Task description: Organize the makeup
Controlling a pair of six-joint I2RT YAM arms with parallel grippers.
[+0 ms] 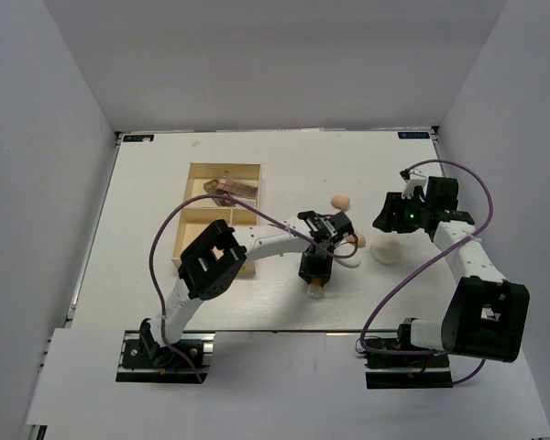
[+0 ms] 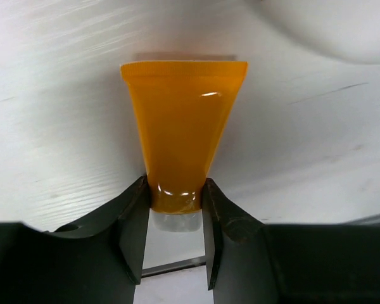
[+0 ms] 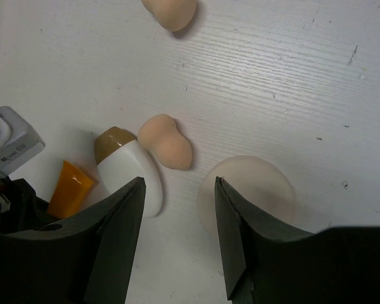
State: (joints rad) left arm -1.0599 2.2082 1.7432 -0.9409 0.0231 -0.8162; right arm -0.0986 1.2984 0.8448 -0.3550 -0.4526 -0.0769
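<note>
Gripping the orange tube (image 2: 183,126) near its cap end, my left gripper (image 2: 175,190) has both fingers pressed on the narrow neck, closed as far as the tube allows. The long axis of the tube runs straight out from my wrist, in line with the fingers — the clear cap points away from my wrist camera and the wide, flat crimped end points back toward it. The tube is over the middle of the table (image 1: 128,229), right of the wooden box (image 1: 225,167) and just beside the white oval piece (image 3: 136,177); whether it touches the table I cannot tell. My right gripper (image 3: 178,190) hangs over the table with fingers apart and nothing between them — the round puff (image 3: 253,190) lies near one fingertip, a tan sponge (image 3: 168,142) just beside the oval piece, a second sponge (image 3: 171,9) farther off.
</note>
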